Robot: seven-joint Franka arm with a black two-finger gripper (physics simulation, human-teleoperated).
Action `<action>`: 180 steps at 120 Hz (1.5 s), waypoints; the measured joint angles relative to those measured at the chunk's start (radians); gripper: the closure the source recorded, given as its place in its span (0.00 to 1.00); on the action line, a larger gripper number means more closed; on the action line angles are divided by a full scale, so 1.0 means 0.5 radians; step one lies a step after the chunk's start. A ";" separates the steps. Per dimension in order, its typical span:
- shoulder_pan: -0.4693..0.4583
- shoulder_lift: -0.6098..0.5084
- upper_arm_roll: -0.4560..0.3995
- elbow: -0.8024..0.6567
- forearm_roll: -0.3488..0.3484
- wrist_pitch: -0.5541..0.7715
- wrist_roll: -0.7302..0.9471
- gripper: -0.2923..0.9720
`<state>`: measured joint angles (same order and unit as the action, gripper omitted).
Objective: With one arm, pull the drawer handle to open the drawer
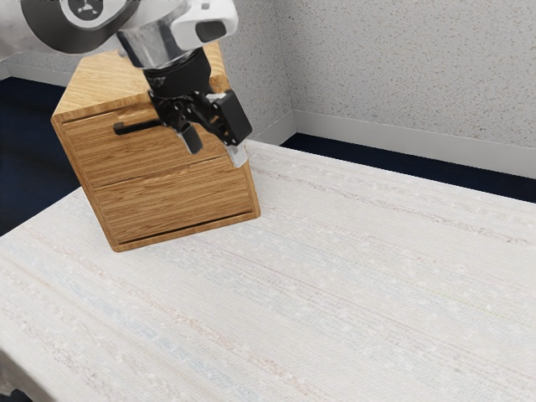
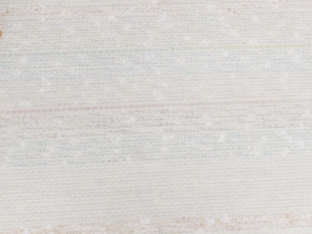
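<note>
The wooden cabinet (image 1: 167, 201) stands on the bench (image 1: 352, 285) just behind my pincer. Its upper drawer (image 1: 134, 159) sits flush with the cabinet front, so I judge it not yet opened. The handle (image 1: 136, 127) is a dark bar whose long axis runs level across that drawer front, parallel to the bench. Most of it lies toward the exterior view's left of my pincer, and its nearer end passes behind one of my fingers (image 1: 193, 138). I cannot tell whether that finger touches the bar.

My pincer (image 1: 216, 151) hangs in front of the drawer at about the handle's height. It points down, released, with the fingers spread and nothing between them. Under my hand the wrist view looks onto bare bench (image 2: 156, 117).

The coming move turns on that offset, as I read it. The bar lies beside and behind the gap between my fingers, not inside it. My spread also seems to run along the bar rather than across it. So I would need to shift toward the cabinet and along the handle, and probably turn, before closing and pulling outward.
</note>
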<state>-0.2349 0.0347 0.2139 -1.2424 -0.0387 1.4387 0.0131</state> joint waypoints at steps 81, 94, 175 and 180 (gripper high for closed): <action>0.242 -0.022 -0.009 0.011 0.101 -0.138 0.011 0.23; 0.168 -0.022 -0.003 0.015 0.119 -0.173 0.011 0.23; 0.295 -0.674 -0.271 -0.600 0.624 -0.289 0.027 0.23; 0.295 -0.683 -0.275 -0.620 0.673 -0.267 0.037 0.23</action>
<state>-0.0874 -0.3067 0.0766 -1.5522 0.2977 1.3052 0.0315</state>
